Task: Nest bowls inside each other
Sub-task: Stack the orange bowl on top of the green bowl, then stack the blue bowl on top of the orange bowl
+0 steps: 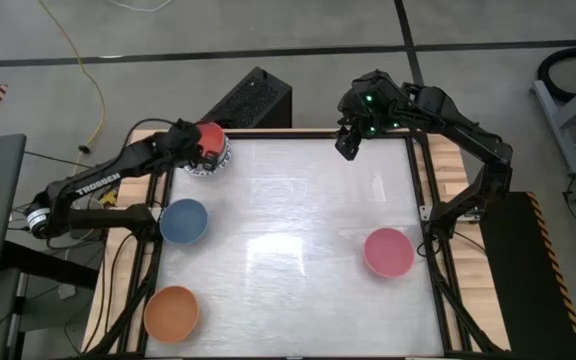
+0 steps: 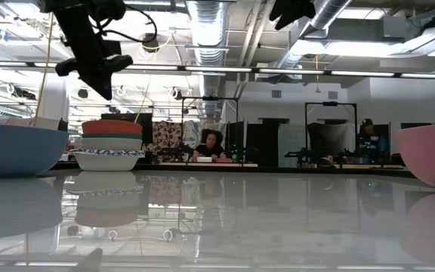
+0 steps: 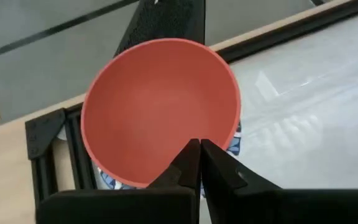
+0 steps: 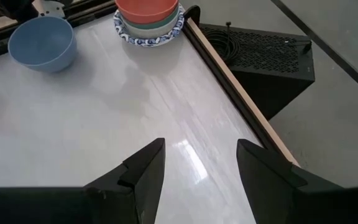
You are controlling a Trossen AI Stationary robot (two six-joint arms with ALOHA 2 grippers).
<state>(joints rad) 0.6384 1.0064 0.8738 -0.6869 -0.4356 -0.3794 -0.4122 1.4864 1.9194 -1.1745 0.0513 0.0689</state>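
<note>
The top bowl of the stack [image 3: 160, 106] is red, inside and out. Under it sits a teal bowl [image 4: 151, 26]. Under that is a white bowl, then a bowl with a blue-and-white pattern [image 4: 148, 37]; from the side, this bottom bowl looks white with a dark blue band near its rim.

Another bowl is blue [image 1: 183, 221] all over. One bowl is orange [image 1: 172, 312]. One bowl is pink [image 1: 388, 251].

The table [image 1: 298, 200] is shiny white with a black frame and pale wood edges. Both arms are black, and the right one has small green lights. A black box [image 4: 263, 62] stands by the table.
</note>
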